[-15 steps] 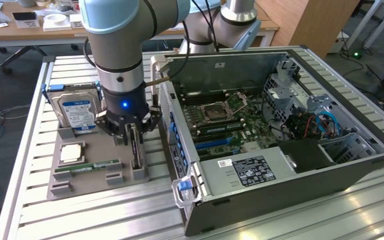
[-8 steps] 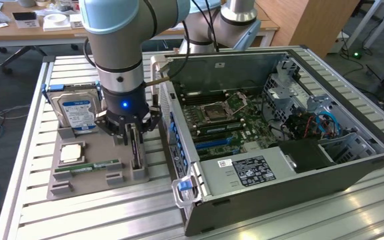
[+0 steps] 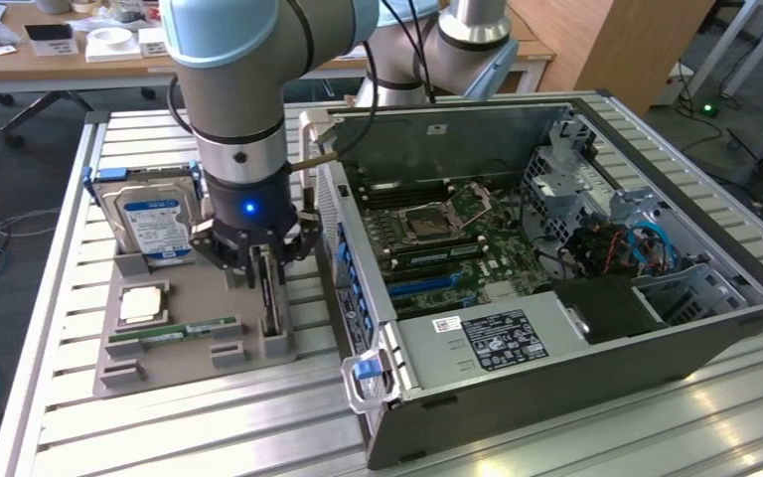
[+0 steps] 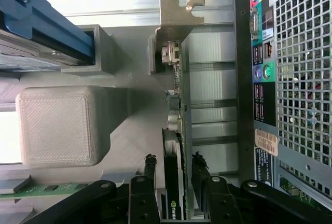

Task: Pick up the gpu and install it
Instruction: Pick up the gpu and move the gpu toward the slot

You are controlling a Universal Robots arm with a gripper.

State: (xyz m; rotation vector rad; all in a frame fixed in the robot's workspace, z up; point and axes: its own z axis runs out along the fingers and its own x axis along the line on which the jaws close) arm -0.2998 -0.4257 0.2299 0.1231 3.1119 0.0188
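Observation:
The gpu (image 3: 273, 298) stands on edge in a slot of the grey parts tray (image 3: 176, 363), a thin black card beside the open computer case. In the wrist view the gpu (image 4: 176, 105) runs away from the camera, with its silvery end bracket (image 4: 175, 14) at the far end. My gripper (image 3: 265, 266) hangs straight down over the card. Its black fingertips (image 4: 150, 162) sit on either side of the card's near end, with narrow gaps showing, so the gripper (image 4: 175, 159) stands open around it. The card rests in its holder.
The tray also holds an upright blue-labelled hard drive (image 3: 156, 214), a CPU (image 3: 140, 303) and a green RAM stick (image 3: 176, 330). The open case (image 3: 699, 328) with its motherboard (image 3: 448, 238) lies close on the exterior view's right; its rear panel (image 4: 290, 79) is close beside the card.

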